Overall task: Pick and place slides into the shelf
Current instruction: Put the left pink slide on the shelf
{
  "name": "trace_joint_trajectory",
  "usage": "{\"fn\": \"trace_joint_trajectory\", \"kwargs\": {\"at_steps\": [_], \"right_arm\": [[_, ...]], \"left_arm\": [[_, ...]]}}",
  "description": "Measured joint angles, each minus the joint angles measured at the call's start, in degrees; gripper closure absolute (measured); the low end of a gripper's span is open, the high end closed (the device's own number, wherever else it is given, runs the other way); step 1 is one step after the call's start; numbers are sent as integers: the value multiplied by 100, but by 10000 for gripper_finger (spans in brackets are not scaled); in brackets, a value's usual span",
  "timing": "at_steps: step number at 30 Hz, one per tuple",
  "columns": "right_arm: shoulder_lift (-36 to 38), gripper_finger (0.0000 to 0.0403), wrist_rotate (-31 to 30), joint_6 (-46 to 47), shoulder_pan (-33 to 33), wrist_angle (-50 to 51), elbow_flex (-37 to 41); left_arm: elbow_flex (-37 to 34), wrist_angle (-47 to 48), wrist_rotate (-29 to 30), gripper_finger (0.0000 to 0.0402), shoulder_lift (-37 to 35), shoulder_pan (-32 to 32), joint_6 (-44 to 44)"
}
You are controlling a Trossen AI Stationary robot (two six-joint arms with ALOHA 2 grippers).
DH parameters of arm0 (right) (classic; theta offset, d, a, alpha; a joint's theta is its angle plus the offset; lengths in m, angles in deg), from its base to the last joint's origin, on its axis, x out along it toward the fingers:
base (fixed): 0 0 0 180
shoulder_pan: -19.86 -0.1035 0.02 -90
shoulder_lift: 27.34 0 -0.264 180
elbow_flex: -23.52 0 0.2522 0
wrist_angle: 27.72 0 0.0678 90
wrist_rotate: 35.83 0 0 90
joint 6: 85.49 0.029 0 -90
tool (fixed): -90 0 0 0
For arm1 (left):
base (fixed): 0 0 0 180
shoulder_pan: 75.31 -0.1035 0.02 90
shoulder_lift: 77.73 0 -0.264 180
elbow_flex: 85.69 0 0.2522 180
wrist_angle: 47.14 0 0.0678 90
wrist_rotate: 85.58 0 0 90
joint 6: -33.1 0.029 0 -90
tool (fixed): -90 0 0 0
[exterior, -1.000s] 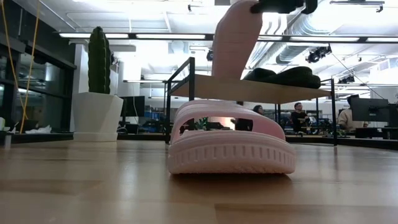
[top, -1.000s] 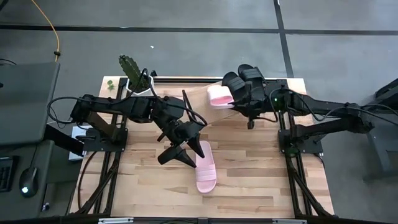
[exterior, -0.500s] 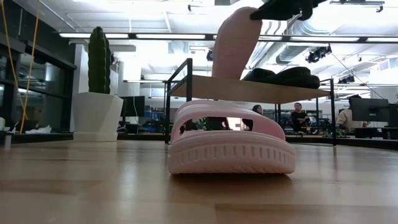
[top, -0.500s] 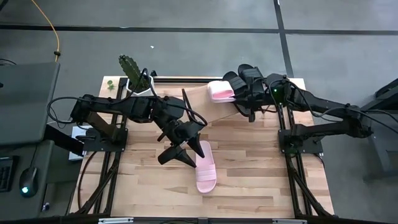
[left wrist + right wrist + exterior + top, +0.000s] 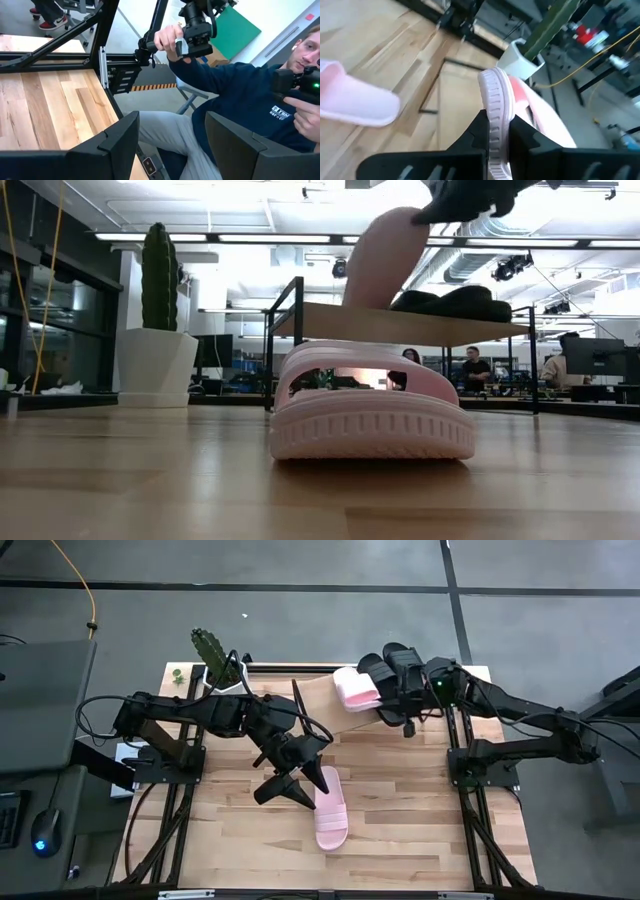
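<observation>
One pale pink slide (image 5: 332, 810) lies sole-down on the table and fills the low view as the near pink slide (image 5: 370, 410). My left gripper (image 5: 288, 796) hangs open just to its left, touching nothing. My right gripper (image 5: 400, 708) is shut on the second pink slide (image 5: 352, 688) over the shelf (image 5: 325, 705), a light plank with black end frames. Two black slides (image 5: 393, 665) lie on the plank beside it, also seen as black slides (image 5: 455, 302) on the shelf (image 5: 400, 325). My right gripper pinches the second pink slide by the ribbed rim of its sole (image 5: 492, 117), at its upper end (image 5: 400, 225), between the two fingers (image 5: 476, 134). The slide hangs tilted below the gripper. Its lower end (image 5: 355, 298) reaches the shelf's plank; whether it rests there I cannot tell.
A cactus in a white pot (image 5: 215, 660) stands at the table's far left corner, left of the shelf. A seated person in a dark blue top (image 5: 235, 95) shows beyond the table's edge in the left wrist view. Bare wood (image 5: 420, 810) lies right of the near slide.
My right gripper has carried the pink slide toward the table's far edge, farther over the shelf. The slide has tipped over more, its upper end sinking while its lower end stayed by the plank.
</observation>
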Motion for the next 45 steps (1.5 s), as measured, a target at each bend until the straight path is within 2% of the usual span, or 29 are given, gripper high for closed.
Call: {"fn": "trace_joint_trajectory", "kwargs": {"at_steps": [13, 22, 29, 45], "right_arm": [[-7, 389, 109, 455, -7, 433, -1], [-22, 390, 131, 807, -298, 497, 0], [-22, 389, 111, 1080, -380, 975, 0], [-128, 389, 146, 1304, -385, 1367, 0]], "left_arm": [[0, -2, 0, 185, 2, -2, 2], [0, -7, 0, 185, 2, -2, 2], [0, -7, 0, 185, 2, -2, 2], [0, -9, 1, 186, 2, -2, 3]]}}
